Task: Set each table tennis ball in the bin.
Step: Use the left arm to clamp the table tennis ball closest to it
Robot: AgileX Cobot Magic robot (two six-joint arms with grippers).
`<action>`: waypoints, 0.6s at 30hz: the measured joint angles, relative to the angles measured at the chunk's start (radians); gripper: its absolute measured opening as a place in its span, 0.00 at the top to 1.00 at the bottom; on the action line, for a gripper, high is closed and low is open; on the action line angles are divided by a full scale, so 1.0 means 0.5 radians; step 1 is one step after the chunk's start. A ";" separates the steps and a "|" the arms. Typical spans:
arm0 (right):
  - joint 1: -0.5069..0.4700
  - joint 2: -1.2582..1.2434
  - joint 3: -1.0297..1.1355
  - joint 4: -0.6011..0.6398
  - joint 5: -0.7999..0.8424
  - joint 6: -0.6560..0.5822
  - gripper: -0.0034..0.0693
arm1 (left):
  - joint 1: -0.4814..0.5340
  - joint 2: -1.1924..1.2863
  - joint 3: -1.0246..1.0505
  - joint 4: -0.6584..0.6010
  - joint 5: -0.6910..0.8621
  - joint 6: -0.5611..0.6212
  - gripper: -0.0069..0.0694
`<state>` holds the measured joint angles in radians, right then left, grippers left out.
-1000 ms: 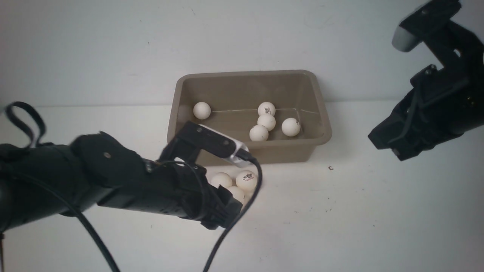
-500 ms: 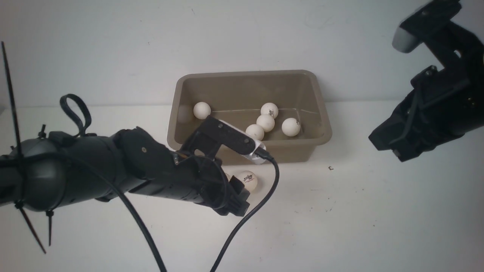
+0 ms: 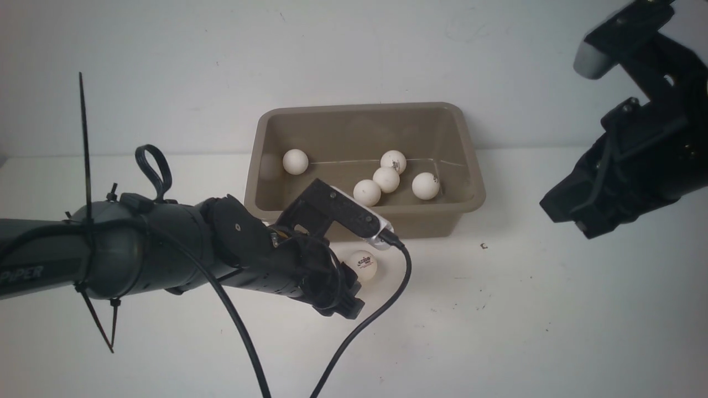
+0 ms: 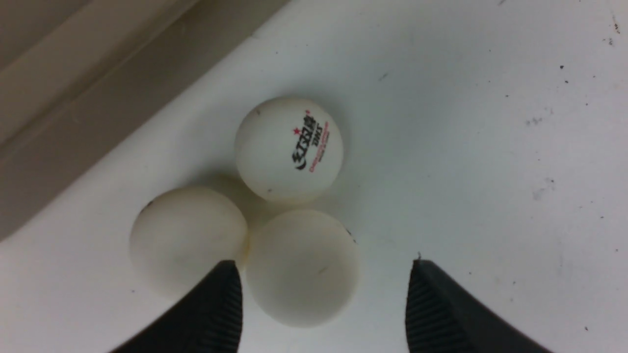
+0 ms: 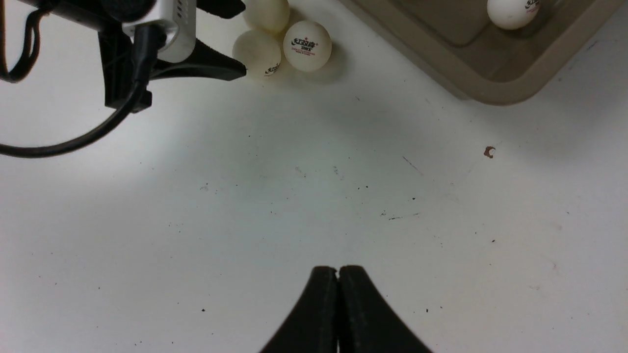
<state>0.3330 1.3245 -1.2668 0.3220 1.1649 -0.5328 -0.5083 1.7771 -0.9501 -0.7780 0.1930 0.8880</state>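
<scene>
The left claw (image 4: 324, 264), spread wide, has advanced onto the three-ball cluster (image 4: 274, 211) at centre frame, bracketing the nearest table tennis ball (image 4: 301, 274), ready to close. Five lie in the bin (image 3: 359, 106); the right claw (image 5: 338, 269) is clenched, empty.

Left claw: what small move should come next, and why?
Probably shift sideways to centre on the nearest plain ball, then close. The left claw is open, that ball sits off-centre near one finger, touching its neighbour ball, all outside the bin.

The white table (image 3: 525, 331) carries the bin (image 3: 426, 224) and three balls (image 4: 288, 147) just beside it.
</scene>
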 joint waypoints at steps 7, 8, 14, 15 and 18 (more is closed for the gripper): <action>0.000 0.000 0.000 0.000 0.004 0.000 0.97 | -0.002 0.013 0.000 0.001 -0.083 0.065 0.38; 0.000 0.000 0.000 0.000 0.004 0.000 0.97 | -0.002 0.013 0.000 0.001 -0.083 0.067 0.38; 0.000 0.000 0.000 0.000 0.004 0.000 0.97 | -0.002 0.015 0.000 0.001 -0.085 0.073 0.38; 0.000 0.000 0.000 0.000 0.004 0.000 0.97 | -0.002 0.017 0.000 0.001 -0.086 0.073 0.38; 0.000 0.000 0.000 0.000 0.004 0.000 0.97 | -0.002 0.044 -0.001 0.001 -0.088 0.073 0.38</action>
<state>0.3330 1.3245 -1.2668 0.3220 1.1668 -0.5328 -0.5092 1.7993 -0.9505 -0.7773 0.1490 0.9247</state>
